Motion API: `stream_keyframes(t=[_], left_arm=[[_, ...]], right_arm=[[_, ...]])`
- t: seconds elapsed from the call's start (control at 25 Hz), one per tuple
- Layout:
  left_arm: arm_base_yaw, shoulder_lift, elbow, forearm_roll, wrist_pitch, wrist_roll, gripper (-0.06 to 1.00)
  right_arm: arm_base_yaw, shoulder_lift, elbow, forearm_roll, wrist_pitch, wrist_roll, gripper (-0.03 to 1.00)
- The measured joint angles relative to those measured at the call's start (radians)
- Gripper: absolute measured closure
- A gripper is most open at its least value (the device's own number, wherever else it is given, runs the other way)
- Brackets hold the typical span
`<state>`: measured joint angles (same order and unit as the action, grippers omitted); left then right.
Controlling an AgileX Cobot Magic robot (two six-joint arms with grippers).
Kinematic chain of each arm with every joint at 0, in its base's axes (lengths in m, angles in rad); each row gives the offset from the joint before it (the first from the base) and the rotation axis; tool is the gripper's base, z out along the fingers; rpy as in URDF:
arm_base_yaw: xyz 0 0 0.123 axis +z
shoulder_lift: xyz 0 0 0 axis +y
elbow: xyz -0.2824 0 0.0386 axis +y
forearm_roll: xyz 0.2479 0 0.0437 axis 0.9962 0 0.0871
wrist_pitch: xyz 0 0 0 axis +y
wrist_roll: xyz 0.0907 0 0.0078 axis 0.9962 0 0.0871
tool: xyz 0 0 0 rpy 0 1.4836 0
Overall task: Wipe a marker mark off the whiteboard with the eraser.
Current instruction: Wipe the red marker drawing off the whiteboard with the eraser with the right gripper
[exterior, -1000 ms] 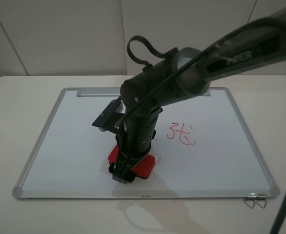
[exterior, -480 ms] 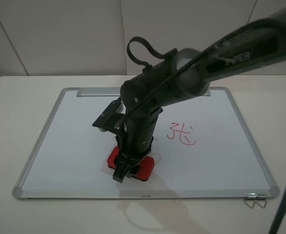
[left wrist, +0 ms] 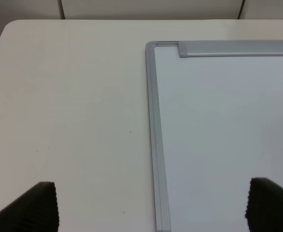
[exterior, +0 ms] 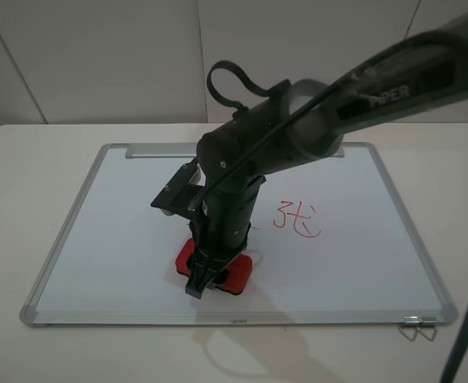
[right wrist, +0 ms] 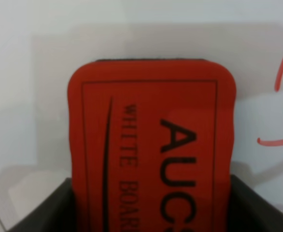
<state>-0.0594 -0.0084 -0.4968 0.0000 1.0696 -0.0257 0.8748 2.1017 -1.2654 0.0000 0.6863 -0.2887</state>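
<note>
**Eraser clamped, label readable up close**

My right gripper (exterior: pixel 196 287) is closed on the eraser (exterior: pixel 238 274), which lies flat on the whiteboard (exterior: pixel 362 271) near the edge closest to the high camera. Only the right wrist view reads its red face: "AUC" and "WHITE BOAR". The high view gives "PIPER" on the arm (exterior: pixel 392 90). Red strokes (right wrist: pixel 279 141) lie just beside the eraser; I cannot tell which scribble. My left gripper (left wrist: pixel 153 208) stands wide open, clear of the board's frame

The high exterior camera looked steeply down across the whole whiteboard (exterior: pixel 122 263) on the surface (exterior: pixel 26 159). The left wrist camera, farther off, shared the corner by its tray bar (left wrist: pixel 233 47); the right wrist camera sat very close above the eraser (right wrist: pixel 151 145).
</note>
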Motion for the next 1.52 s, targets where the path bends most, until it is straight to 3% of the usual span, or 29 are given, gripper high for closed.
stream_keyframes(t=[0.2, 0.4, 0.96, 1.24, 1.52], left_arm=[[0.000, 0.000, 0.000, 0.000, 0.000, 0.000, 0.17], [0.000, 0.000, 0.000, 0.000, 0.000, 0.000, 0.17], [0.000, 0.000, 0.000, 0.000, 0.000, 0.000, 0.17], [0.000, 0.000, 0.000, 0.000, 0.000, 0.001, 0.17], [0.000, 0.000, 0.000, 0.000, 0.000, 0.001, 0.17]], right_arm=[[-0.002, -0.023, -0.005, -0.008, 0.011, 0.000, 0.47], [-0.022, -0.034, -0.126, -0.050, 0.121, -0.001, 0.47], [-0.230, 0.161, -0.434, -0.104, 0.183, -0.007, 0.47], [-0.305, 0.188, -0.454, -0.046, 0.178, -0.051, 0.47], [-0.314, 0.217, -0.454, 0.009, 0.169, -0.112, 0.47]])
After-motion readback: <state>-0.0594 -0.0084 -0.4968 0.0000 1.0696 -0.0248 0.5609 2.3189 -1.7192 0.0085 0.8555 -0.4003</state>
